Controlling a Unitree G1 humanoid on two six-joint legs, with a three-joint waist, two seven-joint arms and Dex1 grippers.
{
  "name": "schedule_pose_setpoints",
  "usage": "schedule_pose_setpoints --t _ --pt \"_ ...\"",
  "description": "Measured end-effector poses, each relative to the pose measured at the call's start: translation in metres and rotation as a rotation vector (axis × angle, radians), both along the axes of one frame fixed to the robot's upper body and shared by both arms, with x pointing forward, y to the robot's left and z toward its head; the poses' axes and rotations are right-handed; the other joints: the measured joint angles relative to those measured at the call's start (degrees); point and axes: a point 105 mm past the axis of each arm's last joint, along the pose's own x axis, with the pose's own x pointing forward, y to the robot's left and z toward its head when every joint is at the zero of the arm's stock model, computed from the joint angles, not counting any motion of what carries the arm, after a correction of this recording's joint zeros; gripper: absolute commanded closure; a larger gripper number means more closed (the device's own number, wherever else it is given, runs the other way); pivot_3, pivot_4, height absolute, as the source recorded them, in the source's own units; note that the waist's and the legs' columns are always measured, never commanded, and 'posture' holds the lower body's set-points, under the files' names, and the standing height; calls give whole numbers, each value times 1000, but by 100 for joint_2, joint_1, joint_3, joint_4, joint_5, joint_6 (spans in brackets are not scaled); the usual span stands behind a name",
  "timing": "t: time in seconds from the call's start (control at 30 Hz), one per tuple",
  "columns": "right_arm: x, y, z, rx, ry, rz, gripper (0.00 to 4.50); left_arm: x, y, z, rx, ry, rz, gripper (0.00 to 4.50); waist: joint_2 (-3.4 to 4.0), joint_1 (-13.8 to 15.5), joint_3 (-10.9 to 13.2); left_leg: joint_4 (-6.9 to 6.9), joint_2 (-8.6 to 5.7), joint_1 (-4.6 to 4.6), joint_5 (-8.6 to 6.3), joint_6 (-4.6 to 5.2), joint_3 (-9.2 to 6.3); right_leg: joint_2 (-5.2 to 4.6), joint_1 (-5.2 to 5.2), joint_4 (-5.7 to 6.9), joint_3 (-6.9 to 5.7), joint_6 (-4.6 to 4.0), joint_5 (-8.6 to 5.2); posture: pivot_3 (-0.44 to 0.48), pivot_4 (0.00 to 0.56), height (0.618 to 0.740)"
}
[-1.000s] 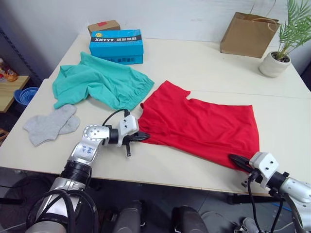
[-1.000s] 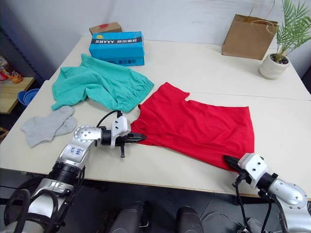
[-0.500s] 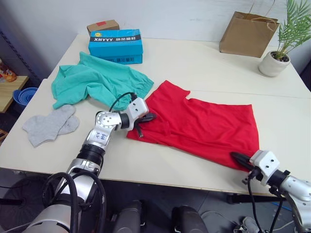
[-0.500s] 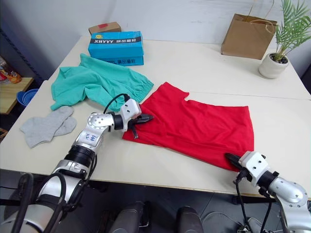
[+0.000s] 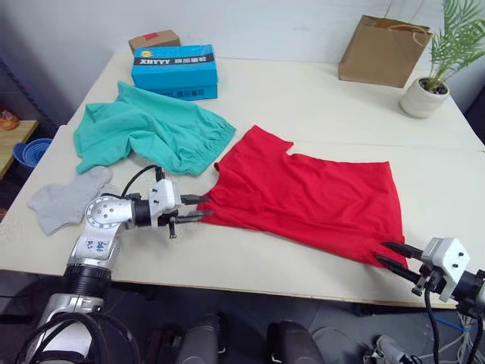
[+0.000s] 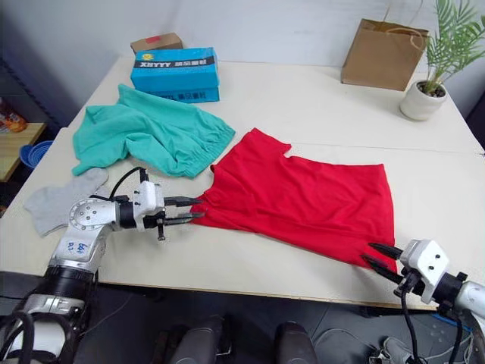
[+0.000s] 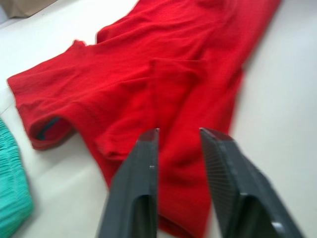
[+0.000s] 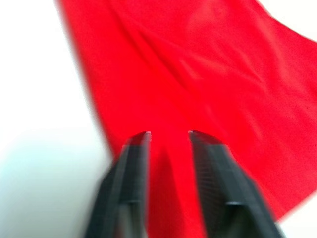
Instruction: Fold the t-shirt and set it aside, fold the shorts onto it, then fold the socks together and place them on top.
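We see the red t-shirt (image 5: 311, 197) folded in half lengthwise across the mid tabletop (image 5: 318, 106), w/ our left pincer (image 5: 198, 208) part-open and empty at its near-left edge, and our right pincer (image 5: 392, 254) also part-open, holding nothing, at the shirt's near-right corner. The teal-green shorts (image 5: 148, 133) lie crumpled on the tabletop's left by a blue box (image 5: 174, 72); the grey socks (image 5: 64, 199) sit near the left edge, nearer than the shorts.

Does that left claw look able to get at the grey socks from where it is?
Probably yes. The socks lie on bare table beside the left arm with nothing over them, but the open left claw points away at the t-shirt, so it must swing back.
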Motion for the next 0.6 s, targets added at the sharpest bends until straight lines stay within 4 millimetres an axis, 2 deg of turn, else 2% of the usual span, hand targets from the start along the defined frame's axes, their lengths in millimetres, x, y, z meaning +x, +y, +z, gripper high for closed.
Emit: schedule_pose_setpoints --t 0.03,0.13,0.23,0.4,0.6 --pt "-2 4 0 -6 0 22 1876 -3 1 -3 20 -6 -5 2115 0 16 0 1 -6 0 -14 -17 1 -8 0 -1 2 0 0 0 150 740" --pt "-7 3 -8 -64 28 35 978 -6 9 -14 94 -40 20 2109 0 92 0 0 -13 -4 -17 7 13 -24 1 -27 3 -9 1 0 150 740" --pt "-5 -1 -13 -103 30 24 978 2 5 -14 79 -58 53 2109 1 116 0 1 -15 -5 -17 8 19 -29 0 -34 10 -13 9 0 150 740" --pt "-1 -5 -16 -141 27 16 978 12 -22 -7 78 -92 -16 2109 1 109 0 -7 -15 -4 -2 -21 20 -26 -13 -12 0 -6 14 0 150 740" --pt "4 -6 -19 -156 23 21 978 19 -28 -15 150 -42 -72 2109 1 77 0 -8 -3 -3 6 -4 20 -13 -19 7 -67 -4 14 0 150 740"
